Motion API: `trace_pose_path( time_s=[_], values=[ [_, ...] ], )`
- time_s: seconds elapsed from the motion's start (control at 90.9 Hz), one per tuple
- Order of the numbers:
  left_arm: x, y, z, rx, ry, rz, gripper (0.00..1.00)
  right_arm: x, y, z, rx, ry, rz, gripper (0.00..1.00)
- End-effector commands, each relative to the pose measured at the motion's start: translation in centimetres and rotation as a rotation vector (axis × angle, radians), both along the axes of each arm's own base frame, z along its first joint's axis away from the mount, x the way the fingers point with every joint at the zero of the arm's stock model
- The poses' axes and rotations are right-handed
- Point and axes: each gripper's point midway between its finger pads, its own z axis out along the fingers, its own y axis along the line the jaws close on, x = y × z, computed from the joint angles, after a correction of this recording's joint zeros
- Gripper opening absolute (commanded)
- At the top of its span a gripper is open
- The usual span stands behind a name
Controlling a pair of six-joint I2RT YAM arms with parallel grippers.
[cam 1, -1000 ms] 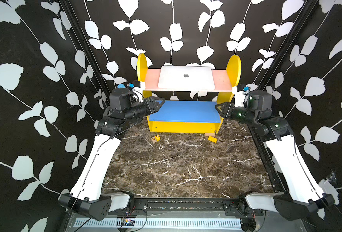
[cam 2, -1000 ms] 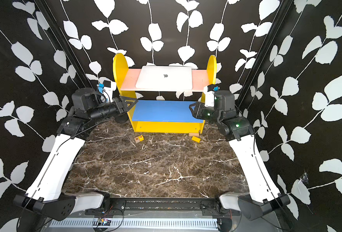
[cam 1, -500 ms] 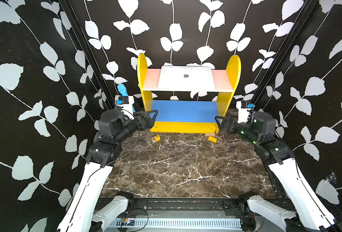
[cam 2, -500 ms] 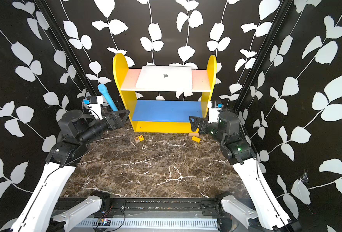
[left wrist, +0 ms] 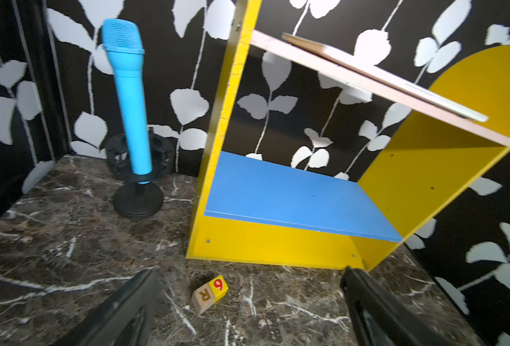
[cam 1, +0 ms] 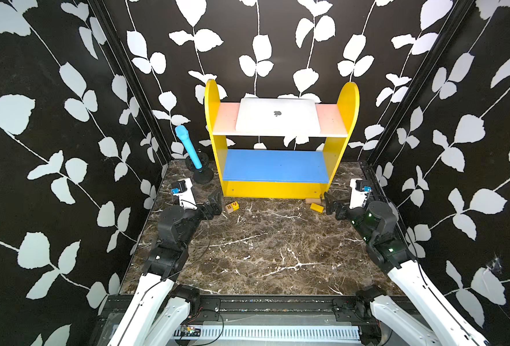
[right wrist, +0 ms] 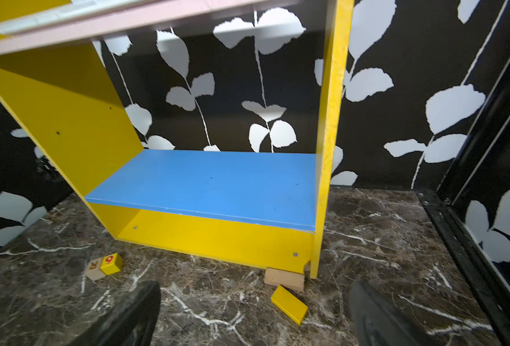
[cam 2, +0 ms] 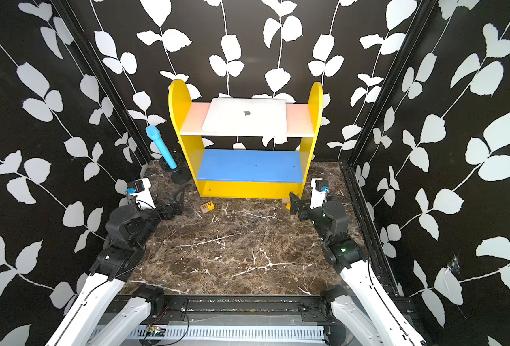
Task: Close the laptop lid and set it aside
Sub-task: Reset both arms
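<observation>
Left gripper (cam 1: 217,201) and right gripper (cam 1: 331,206), mine: jaws spread wide, empty, well above the table near the shelf (cam 1: 212,128); laptop (cam 1: 277,123) shut on top board (cam 1: 225,118); best I retreat nearward slowly, touching nothing.

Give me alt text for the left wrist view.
A closed laptop lies on the top board of a yellow shelf unit. A blue microphone stands beside it; a lettered block lies ahead of the left gripper, jaws open.

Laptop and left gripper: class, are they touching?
Apart. A top view shows the laptop lying on the upper shelf, while the left gripper hangs open well above the marble tabletop.
</observation>
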Motion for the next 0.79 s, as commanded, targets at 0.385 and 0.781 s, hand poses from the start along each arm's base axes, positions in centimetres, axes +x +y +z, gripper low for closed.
trace_pose_path(
  time_s=[0.385, 0.781],
  values=[
    [0.5, 6.9, -6.6, 0.141, -0.11, 0.401, 0.99, 0.7, -6.2, -7.0, -0.106, -0.067, -0.355, 1.0],
    [1.0, 10.4, -13.3, 0.355, 0.015, 0.622, 0.99, 0.3, -11.5, -10.9, -0.206, -0.018, -0.616, 1.0]
  ],
)
